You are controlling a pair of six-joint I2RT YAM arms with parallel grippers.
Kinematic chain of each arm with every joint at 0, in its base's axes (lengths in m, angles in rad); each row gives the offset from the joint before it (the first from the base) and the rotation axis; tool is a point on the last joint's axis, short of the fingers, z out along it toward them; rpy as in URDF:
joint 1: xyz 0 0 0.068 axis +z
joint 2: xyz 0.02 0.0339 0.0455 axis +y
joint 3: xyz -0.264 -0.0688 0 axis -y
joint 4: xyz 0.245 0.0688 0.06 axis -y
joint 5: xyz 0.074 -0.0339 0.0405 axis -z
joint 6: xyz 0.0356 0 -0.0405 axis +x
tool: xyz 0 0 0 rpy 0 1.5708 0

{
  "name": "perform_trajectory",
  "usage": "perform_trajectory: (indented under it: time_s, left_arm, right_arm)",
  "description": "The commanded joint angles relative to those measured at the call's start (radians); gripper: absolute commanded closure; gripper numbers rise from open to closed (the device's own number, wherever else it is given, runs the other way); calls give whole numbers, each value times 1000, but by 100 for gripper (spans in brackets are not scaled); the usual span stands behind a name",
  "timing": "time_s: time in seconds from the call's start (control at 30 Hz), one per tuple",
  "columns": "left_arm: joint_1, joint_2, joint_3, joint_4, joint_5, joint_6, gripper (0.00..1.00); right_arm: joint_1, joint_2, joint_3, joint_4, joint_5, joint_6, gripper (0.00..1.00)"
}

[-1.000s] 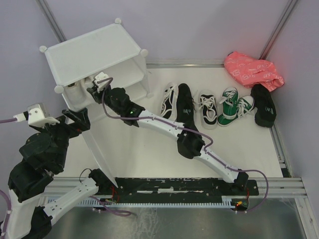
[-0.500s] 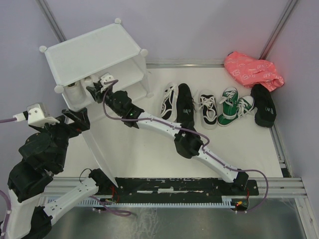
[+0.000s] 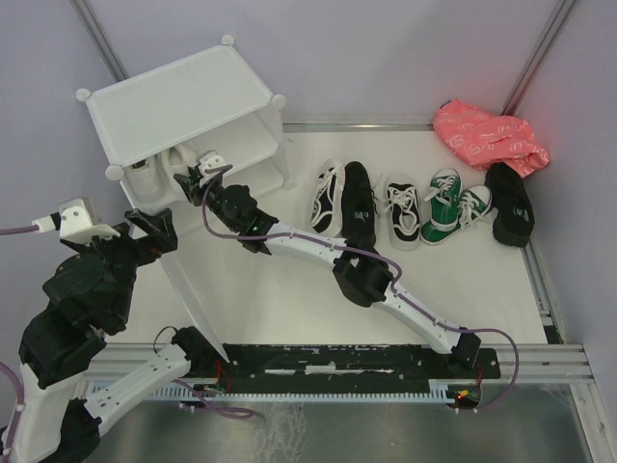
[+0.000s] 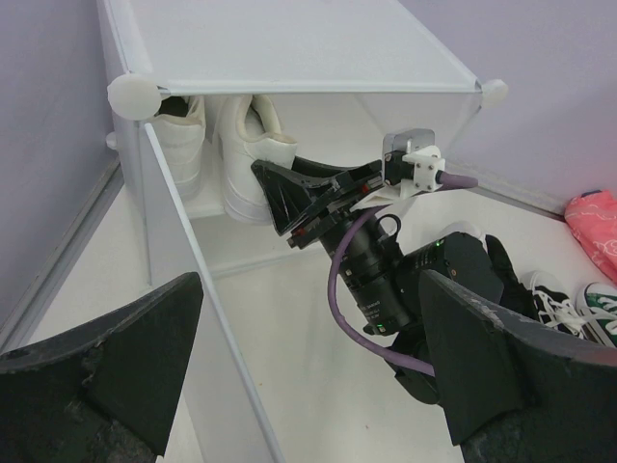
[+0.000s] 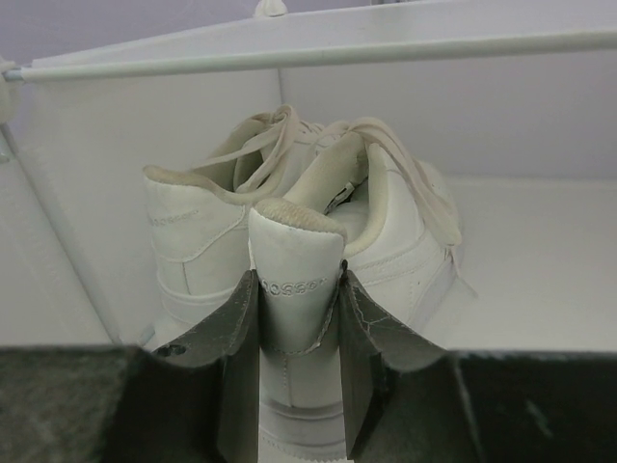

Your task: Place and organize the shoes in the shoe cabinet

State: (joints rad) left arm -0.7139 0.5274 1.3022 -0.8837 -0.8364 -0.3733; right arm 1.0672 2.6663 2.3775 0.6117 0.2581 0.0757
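Top view: the shoe cabinet stands at the far left of the worktop. Its door panel is swung open toward the near edge. Your right arm stretches across to it, with the right hand at the mouth of the upper compartment. The left hand sits at the top of the door panel. The rest of the shoes lie in a row to the right of the cabinet: black-and-white sneakers, then green sneakers, then a black shoe. A pink bag lies just behind the black shoe.

Left wrist: the left hand is released, fingers spread wide, with the door panel's edge running up between them. You can't tell from here whether they touch it. The white sneakers stand side by side on the cabinet's upper shelf, heels toward the opening. The right hand reaches the heel of the right-side one.

Right wrist: the right hand is grasping that sneaker, one finger pressed on each side of its heel tab. The other white sneaker sits touching it on the left.
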Motion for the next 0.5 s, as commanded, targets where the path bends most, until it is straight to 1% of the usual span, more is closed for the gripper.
perform_trajectory:
  time_s: [0.0,0.07,0.1,0.13,0.17,0.2,0.37,0.43,0.47]
  left_arm:
    - [1,13,1,38,-15,31,1]
    - [1,16,2,37,-12,29,1]
    - [1,16,2,37,-12,27,1]
    - [1,16,1,38,-12,26,1]
    - [1,17,-1,39,-12,24,1]
    - [1,19,-2,41,-10,23,1]
    - [1,41,-1,57,5,22,1]
    - [1,51,-1,64,9,21,1]
    - [1,56,-1,68,8,21,1]
  right_arm:
    - [-70,73,113,-111,102,-22,100]
    - [-75,85,131,-139,83,9,98]
    - [-76,81,118,-134,82,25,92]
    - [-76,71,92,-122,78,33,83]
    - [-75,61,65,-108,75,45,70]
    - [-75,49,34,-93,71,54,60]
    - [-75,-12,-110,-41,41,92,16]
    - [-75,-61,-193,-3,-3,103,2]
    - [-73,-88,-244,19,-15,107,1]
